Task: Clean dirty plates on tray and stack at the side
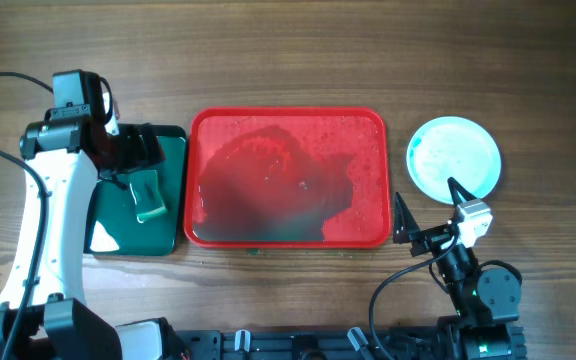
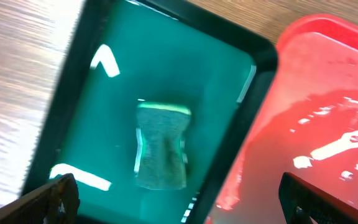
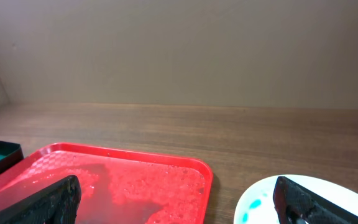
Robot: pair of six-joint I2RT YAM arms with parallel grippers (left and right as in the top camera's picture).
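Black fingers of the left gripper [image 2: 178, 190] stand spread wide, holding nothing, above the sponge [image 2: 160, 146] that lies in the dark green tray [image 2: 86, 81]. Just right of that tray sits the red tray [image 1: 288, 118], its floor wet with droplets and a dark pool. The right gripper [image 3: 178, 183] is likewise spread and holds nothing, positioned beside the red tray's near right corner. The plates [image 1: 454, 158] rest on the wooden table [image 1: 288, 50], right of the red tray and apart from it; how many are stacked cannot be told.

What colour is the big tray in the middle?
The tray is red, clearest in the overhead view.
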